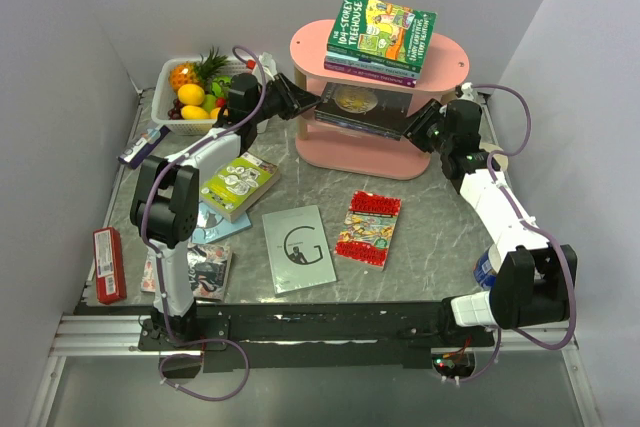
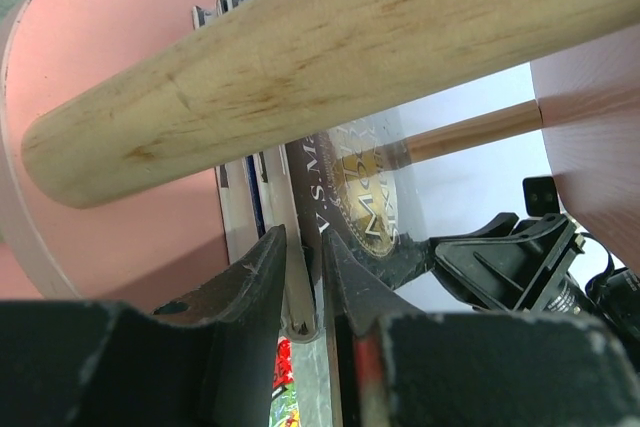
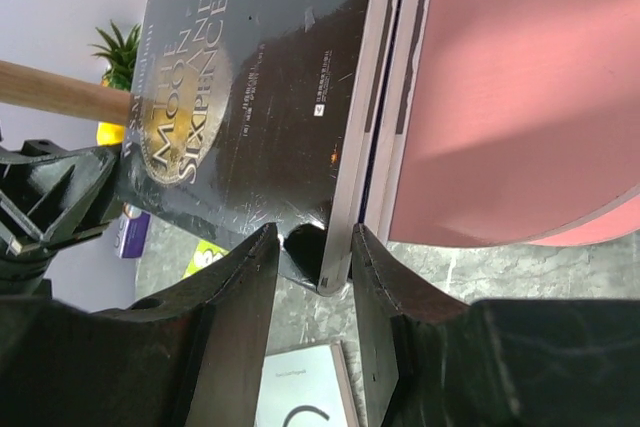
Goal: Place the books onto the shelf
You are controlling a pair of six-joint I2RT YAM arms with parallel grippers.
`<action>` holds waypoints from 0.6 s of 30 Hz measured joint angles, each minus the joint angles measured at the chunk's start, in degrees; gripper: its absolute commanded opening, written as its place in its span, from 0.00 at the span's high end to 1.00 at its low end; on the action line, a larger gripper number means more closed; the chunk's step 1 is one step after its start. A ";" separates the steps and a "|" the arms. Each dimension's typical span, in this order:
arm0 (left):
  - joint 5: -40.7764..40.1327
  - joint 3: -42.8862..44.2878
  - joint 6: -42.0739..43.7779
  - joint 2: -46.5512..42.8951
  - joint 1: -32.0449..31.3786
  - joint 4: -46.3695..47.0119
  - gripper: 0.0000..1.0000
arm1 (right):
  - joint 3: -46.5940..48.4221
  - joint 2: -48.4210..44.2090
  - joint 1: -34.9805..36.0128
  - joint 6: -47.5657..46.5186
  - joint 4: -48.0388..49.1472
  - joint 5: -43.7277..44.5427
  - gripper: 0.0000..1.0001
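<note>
books (image 1: 379,35) atop shelf (image 1: 305,52), in middle tier | basket (image 1: 168,77) left of shelf

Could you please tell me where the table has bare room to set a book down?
Bare table lies between the red book and the right arm, and before the shelf. The left side is crowded with books.

Left arm (image 1: 175,217) at eight o'clock, right arm (image 1: 500,207) at four: white links, black joints, purple cables (image 1: 500,88), scuffed black fingers (image 3: 230,287).
</note>
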 measured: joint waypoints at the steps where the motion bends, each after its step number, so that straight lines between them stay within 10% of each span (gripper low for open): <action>1: 0.00 -0.02 0.00 0.00 -0.02 0.00 0.73 | 0.07 0.09 0.00 0.07 0.00 0.11 0.57; 18: 0.57 -0.02 -0.87 -0.13 0.85 0.15 0.65 | 0.22 0.22 -0.22 0.59 -0.26 0.37 0.52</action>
